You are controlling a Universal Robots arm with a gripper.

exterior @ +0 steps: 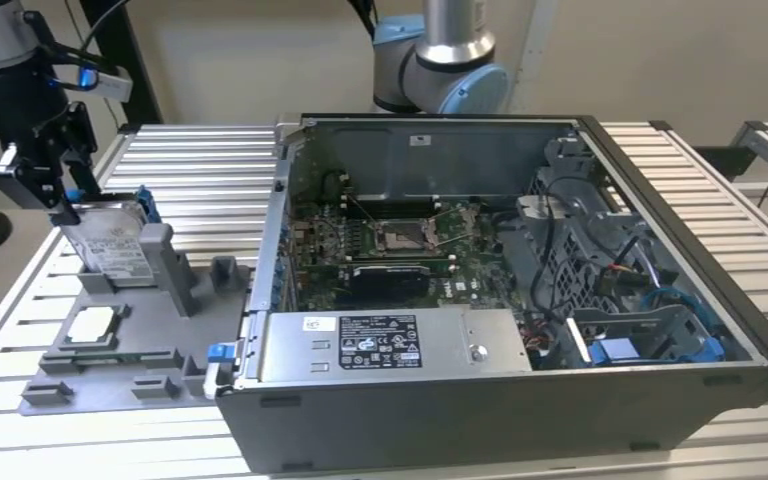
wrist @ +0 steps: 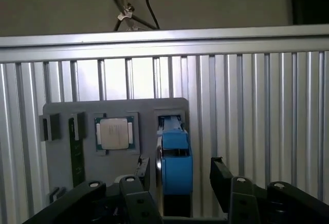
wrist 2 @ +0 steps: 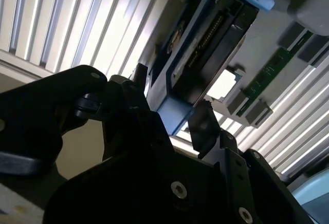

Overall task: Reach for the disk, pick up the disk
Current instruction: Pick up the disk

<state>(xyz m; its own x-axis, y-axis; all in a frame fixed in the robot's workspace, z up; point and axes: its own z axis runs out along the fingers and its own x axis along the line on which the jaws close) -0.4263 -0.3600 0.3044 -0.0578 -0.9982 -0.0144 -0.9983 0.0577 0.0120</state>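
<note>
Gripper [wrist: 178, 165] is the nearest thing to the lens in both wrist views. Its two black fingers [wrist: 220, 175] are apart, one on each side of the disk [wrist: 175, 147]. I see a gap betw. one finger and the blue edge, so it isn't clamped.

Disk look: silver-grey metal body w/ bright blue plastic rails on its edges. It has a white printed label on the face that shows in the exterior view [exterior: 107, 245], and a row of connector pins on the end in the second wrist view [wrist 2: 205, 59]. It stands on edge in a slot of the grey fixture [exterior: 157, 340], at approx. 9 o'clock of the exterior view, right under the gripper.

Count, going from the exterior view's left to its right:
- 1 disk
- 1 square white-silver chip [exterior: 91, 325], flat in a recess of the same fixture, at 6 o'clock from the disk
- 1 open PC case [exterior: 491, 415], from centre to 3 o'clock
- 1 grey metal box [exterior: 478, 345] inside the case at its 6 o'clock side
- 1 grey-and-blue arm joint [exterior: 444, 70] at 12 o'clock

All of it sits on a slatted metal table [exterior: 184, 170].

Labels: the disk has a white label and the box has a black-and-white sticker [exterior: 377, 343]. I can't make out the print on either.
</note>
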